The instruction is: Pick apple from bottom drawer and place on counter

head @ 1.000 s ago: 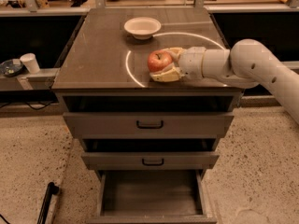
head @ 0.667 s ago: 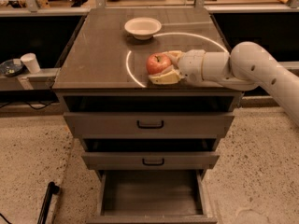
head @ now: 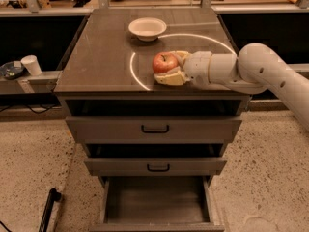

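the tool (head: pixel 170 67) releases the firm, smooth, roll-prone apple (head: pixel 162 62) across its sides, on the surface (head: pixel 99 57) near its front.

The hand (head: pixel 166 67), releasing the apple (head: pixel 163 62) near the surface's (head: pixel 96 57) front, hides its right side; the bottom drawer's (head: pixel 154 202) front runs off-frame.

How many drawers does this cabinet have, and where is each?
3. Top drawer just under the counter, middle drawer below it, bottom drawer lowest, pulled wide open. The end effector releases the apple on the counter.
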`<state>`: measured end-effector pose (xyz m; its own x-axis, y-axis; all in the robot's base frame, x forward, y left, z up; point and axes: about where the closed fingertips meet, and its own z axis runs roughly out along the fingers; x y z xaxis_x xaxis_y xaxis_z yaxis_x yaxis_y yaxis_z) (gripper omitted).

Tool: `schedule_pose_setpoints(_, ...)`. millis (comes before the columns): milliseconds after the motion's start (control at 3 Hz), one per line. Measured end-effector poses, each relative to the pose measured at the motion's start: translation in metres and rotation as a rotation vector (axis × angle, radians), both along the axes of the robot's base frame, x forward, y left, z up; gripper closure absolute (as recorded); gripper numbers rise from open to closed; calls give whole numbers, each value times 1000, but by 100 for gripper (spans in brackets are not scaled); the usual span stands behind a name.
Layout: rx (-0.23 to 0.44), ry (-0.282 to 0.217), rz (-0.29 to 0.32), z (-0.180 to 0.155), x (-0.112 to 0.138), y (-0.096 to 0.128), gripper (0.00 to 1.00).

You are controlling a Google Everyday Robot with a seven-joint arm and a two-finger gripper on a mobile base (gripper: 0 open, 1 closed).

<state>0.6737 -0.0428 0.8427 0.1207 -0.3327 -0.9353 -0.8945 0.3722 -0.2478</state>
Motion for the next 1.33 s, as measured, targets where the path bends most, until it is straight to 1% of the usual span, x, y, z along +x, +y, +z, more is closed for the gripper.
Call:
schedule_pose_setpoints(333, 0, 0, 0, 0, 0, 0, 5)
schedule_pose_setpoints(667, 0, 0, 0, 0, 0, 0, 0)
schedule_pose_setpoints(1000, -5, 8, 9, 1, 0, 1, 0)
schedule_pose_setpoints(1333, -45, -9, -25, 42, -4, -25, 0)
